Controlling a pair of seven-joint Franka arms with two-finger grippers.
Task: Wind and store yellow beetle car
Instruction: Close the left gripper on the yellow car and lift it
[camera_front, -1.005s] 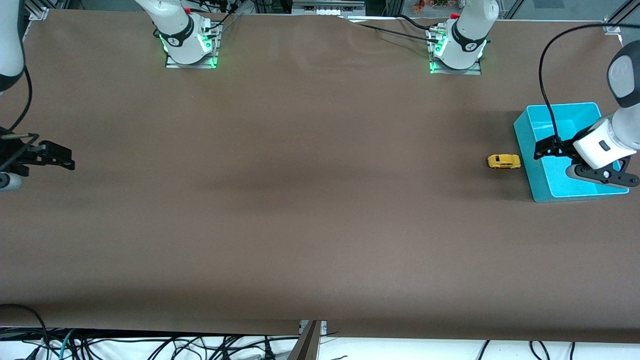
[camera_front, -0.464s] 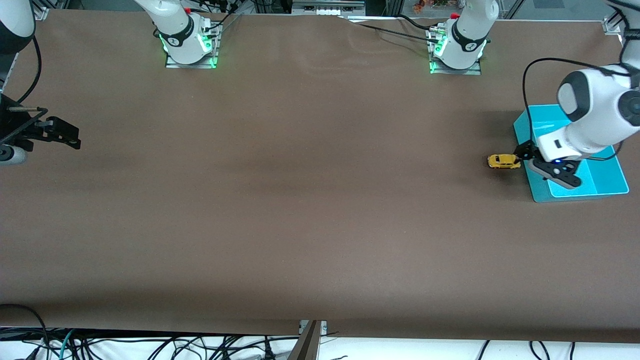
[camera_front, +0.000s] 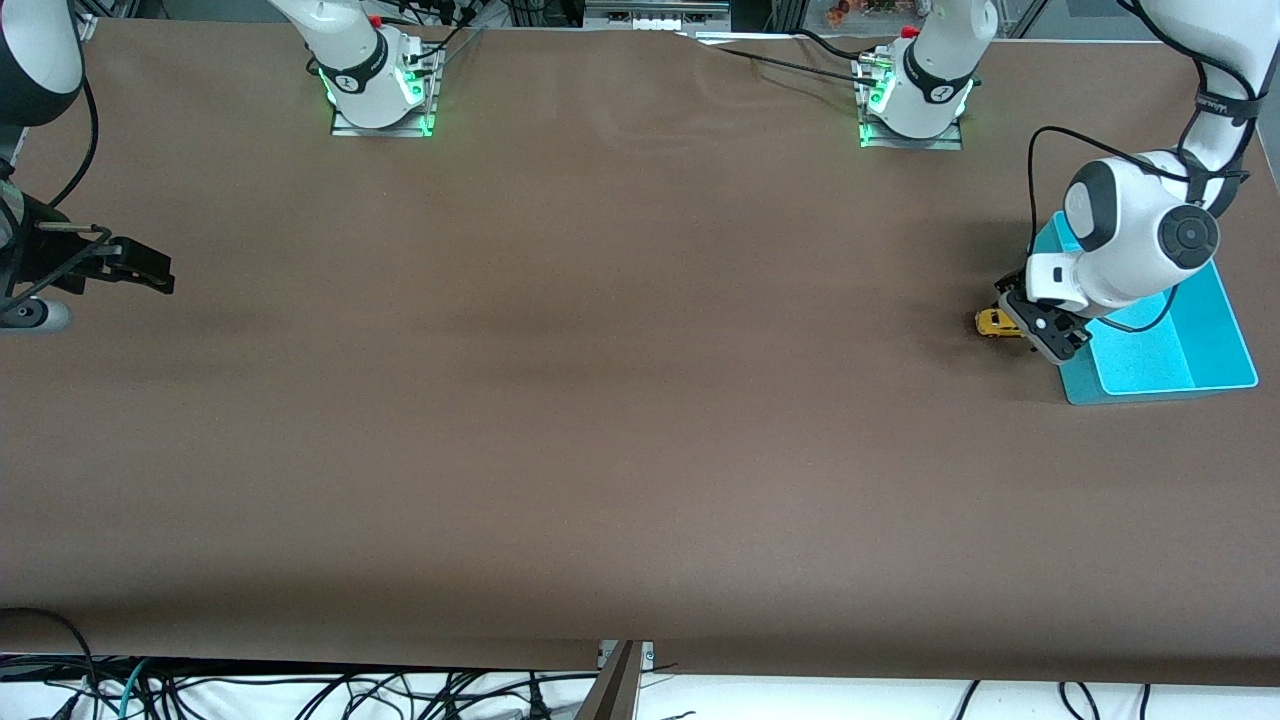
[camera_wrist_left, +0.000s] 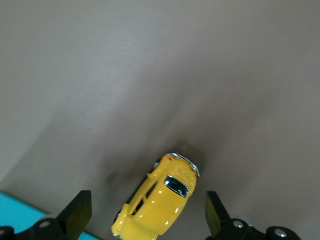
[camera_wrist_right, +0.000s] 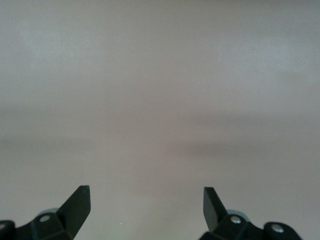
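Now the left gripper (camera_wrist_left: 147, 220) hangs with its fingers spread wide over the yellow beetle car (camera_front: 996, 322), which sits on the table (camera_front: 600, 400) just beside the cyan bin (camera_front: 1190, 350). Well apart, the right gripper (camera_front: 150, 272) waits, fingers also spread, over the right arm's end of the table.

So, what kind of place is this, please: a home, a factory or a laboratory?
Most likely a robotics laboratory: two white robot arms bolted to a long brown table, loose black cables along its edge, and only test props, a tiny yellow toy car beside a cyan plastic bin.
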